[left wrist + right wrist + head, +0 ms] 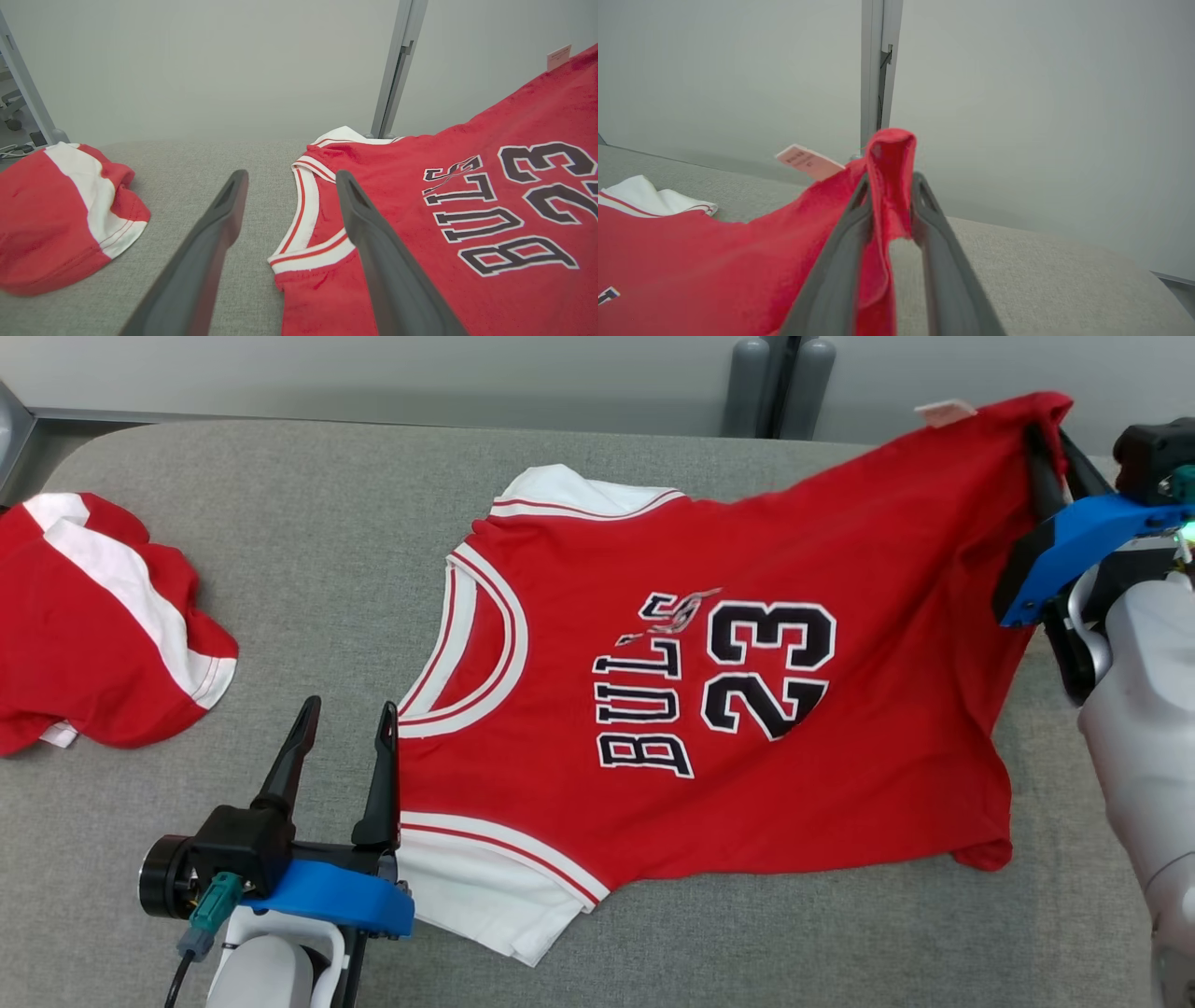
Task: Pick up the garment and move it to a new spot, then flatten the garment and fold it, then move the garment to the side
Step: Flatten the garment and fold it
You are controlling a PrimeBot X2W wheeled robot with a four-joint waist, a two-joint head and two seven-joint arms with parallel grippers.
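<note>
- Head view: the garment (709,709) is spread front-up on the counter (280,523), except for one hem corner, which is pinched and held raised by the right fingers (1043,481). The left fingers (297,747) are spread and empty, with the armhole edge just beside one of them. A second red and white garment (93,616) is crumpled well apart on their other side.
- Left wrist view: the neck trim (306,210) and bare counter are seen in the gap between the spread fingers.
- Right wrist view: a fold of red cloth is clamped between the fingers, with a little poking past the tips. A tag (808,161) stands just beside them.
- The cloth is judged light, soft and limp, so sagging is expected. A second hold at the shoulder nearest the left fingers is judged best.
</note>
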